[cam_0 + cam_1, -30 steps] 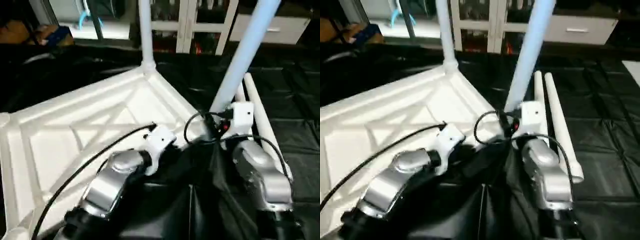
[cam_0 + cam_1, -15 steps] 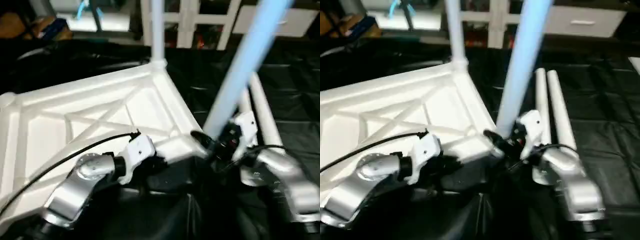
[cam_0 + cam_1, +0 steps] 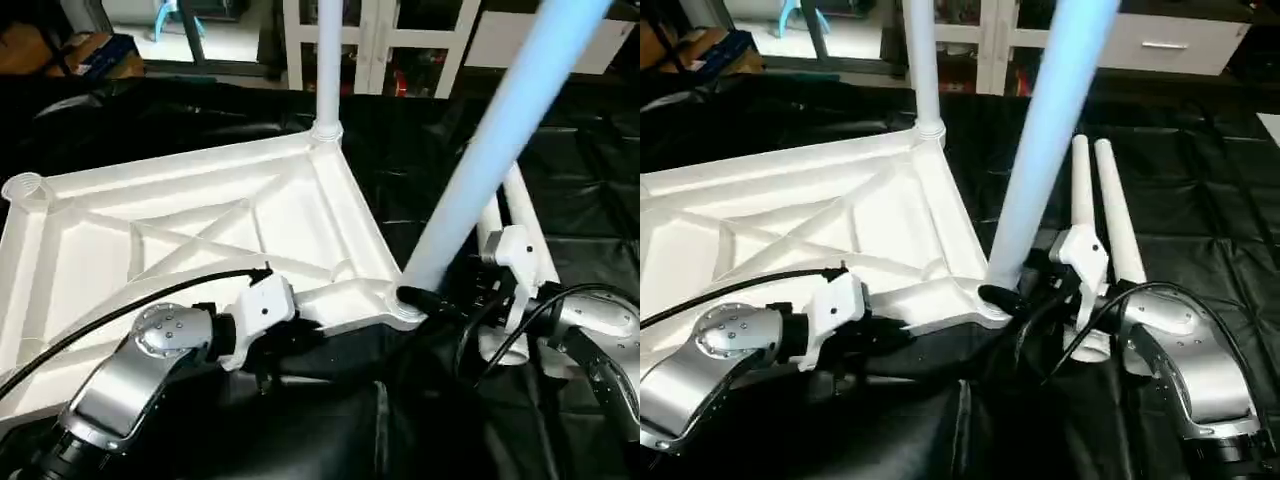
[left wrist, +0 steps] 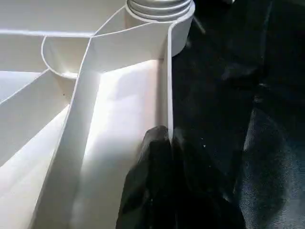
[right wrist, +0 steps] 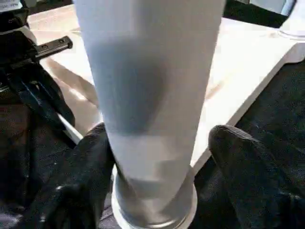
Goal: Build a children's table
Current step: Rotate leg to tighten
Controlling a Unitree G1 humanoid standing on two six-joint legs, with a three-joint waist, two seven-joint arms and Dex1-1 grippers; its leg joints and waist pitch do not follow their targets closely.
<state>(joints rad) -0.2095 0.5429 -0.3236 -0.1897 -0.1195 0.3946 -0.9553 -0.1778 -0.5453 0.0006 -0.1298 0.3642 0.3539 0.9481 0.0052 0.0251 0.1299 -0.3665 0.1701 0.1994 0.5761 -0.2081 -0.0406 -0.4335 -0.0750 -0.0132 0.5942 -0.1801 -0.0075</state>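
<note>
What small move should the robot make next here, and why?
Probably draw the right gripper back from the near leg, which already stands in its corner socket, with one finger clear of it. Two loose legs still lie beside the tabletop.

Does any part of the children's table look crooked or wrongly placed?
Yes. The near leg leans in its corner socket, while the far leg stands upright. Two more legs lie loose beside the tabletop.

Silver metal forearms, white plastic wrist blocks, and thin black cables looped along both arms are seen; fingers are matte black.
</note>
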